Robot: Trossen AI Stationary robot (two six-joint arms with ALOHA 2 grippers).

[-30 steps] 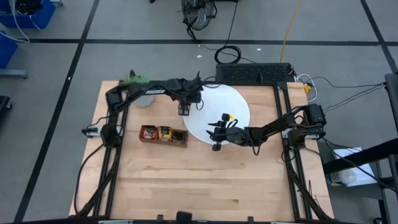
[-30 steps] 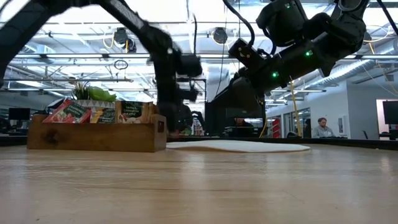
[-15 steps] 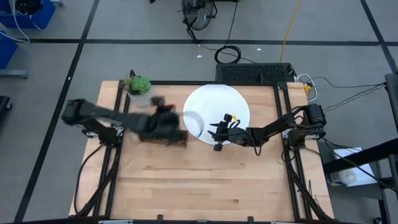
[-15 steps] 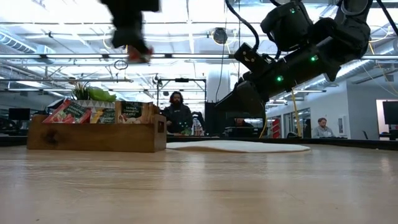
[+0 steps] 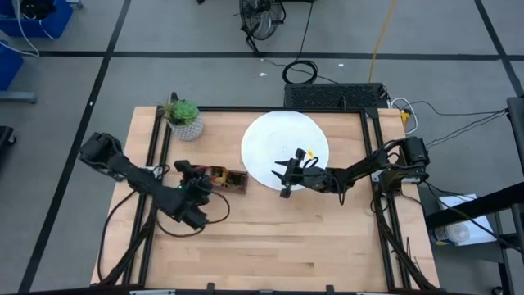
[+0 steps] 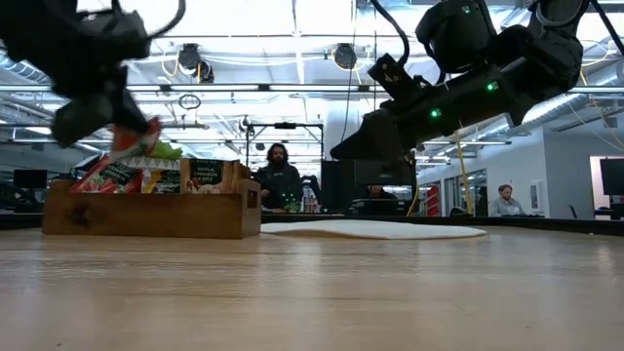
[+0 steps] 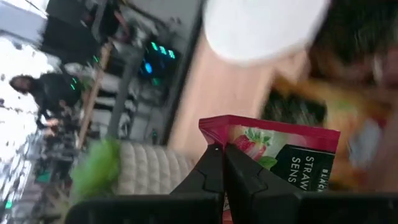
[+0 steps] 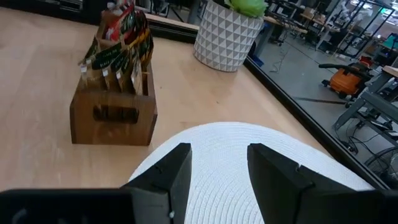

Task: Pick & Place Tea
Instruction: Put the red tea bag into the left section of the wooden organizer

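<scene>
My left gripper hangs over the left end of the long wooden tray and is shut on a red tea sachet. In the low view the sachet shows above the tray. More sachets stand upright in the tray's compartments. My right gripper is open above the near edge of the white disc and touches nothing. In its wrist view the right gripper faces the tray across the disc. My left gripper pinches the red sachet between its two fingertips at a side edge near one corner. The sachet is lifted clear and tilted, above the sachets in the tray's left compartment.
A green plant in a white pot stands at the table's far-left corner, behind the tray. People stand and sit in the room beyond the table. Bare wood fills the table's near half.
My left arm has swung from the white disc's left edge toward the table's left and near side. It rose high with the red sachet in its fingers, then came down over the tray's left end. My right arm has hardly moved.
</scene>
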